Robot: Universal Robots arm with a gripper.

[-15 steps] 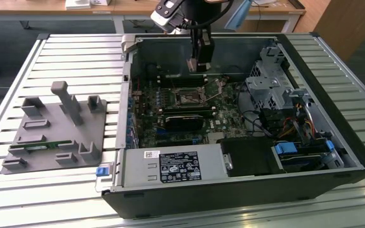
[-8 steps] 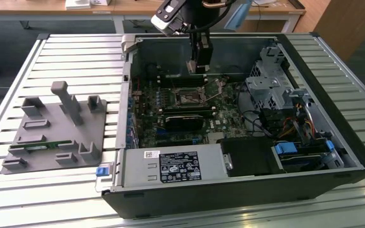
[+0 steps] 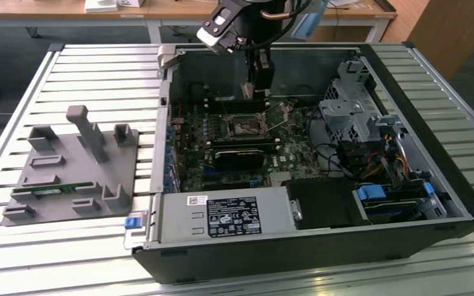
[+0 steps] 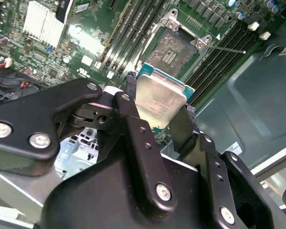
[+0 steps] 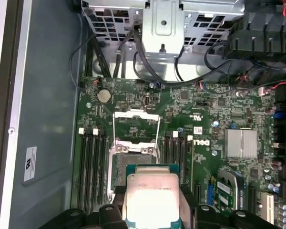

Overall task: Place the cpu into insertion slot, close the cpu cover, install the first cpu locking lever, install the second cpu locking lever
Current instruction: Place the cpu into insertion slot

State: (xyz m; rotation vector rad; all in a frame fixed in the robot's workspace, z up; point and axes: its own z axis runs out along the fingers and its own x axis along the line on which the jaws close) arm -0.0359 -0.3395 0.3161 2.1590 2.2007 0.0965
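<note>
1. The gripper (image 3: pixel 258 87) hangs inside the open computer case (image 3: pixel 303 262), above the green motherboard (image 5: pixel 205 109).
2. The jaws pinch the cpu (image 4: pixel 159 98) by two opposite edges. In both wrist views one black finger (image 4: pixel 131 93) presses each side of the chip.
3. The cpu (image 5: pixel 151 191) shows its silvery metal top to both wrist cameras, with a green rim visible around that top.
4. The cpu is not seated. It is held clear of the board, with the insertion slot (image 4: pixel 174 52) beyond it.
5. In the first wrist view the chip overlaps the nearest edge of the insertion slot (image 5: pixel 133 164).
6. The insertion slot (image 3: pixel 248 127) has nothing in it, and its dark centre with fine contacts is exposed.
7. The cpu cover (image 5: pixel 136 125) stands swung back on the far side of the socket. Green board shows through its cut-out centre.
8. Black memory slots (image 5: pixel 93 167) run along both sides of the socket.
9. A metal drive cage (image 5: pixel 164 19) with cables sits beyond the board in the first wrist view.
10. In the exterior view the power supply (image 3: pixel 220 216) lies at the near edge of the case.
11. The case rests on a slatted metal table (image 3: pixel 97 68).
12. A grey fixture plate (image 3: pixel 64 166) lies on the table at the exterior view's left, well apart from the gripper.
</note>
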